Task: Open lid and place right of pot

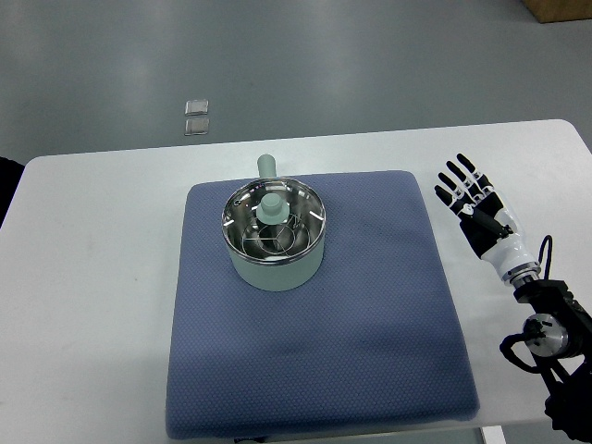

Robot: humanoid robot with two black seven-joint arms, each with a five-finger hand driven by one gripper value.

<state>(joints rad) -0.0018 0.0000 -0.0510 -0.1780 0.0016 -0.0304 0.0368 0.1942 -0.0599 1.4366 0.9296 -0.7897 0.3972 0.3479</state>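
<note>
A pale green pot [274, 264] stands on a blue mat [314, 351], a little left of the mat's middle, its short handle [266, 166] pointing away from me. A glass lid [273, 220] with a metal rim and a pale green knob [273, 206] sits on the pot. My right hand [474, 199] is over the white table to the right of the mat, fingers spread and holding nothing, well apart from the pot. The left arm does not show.
The white table [92, 277] carries the mat. Bare mat lies to the right of and in front of the pot. Two small clear squares [196, 117] lie on the grey floor beyond the table. A brown box corner [560, 9] shows at the top right.
</note>
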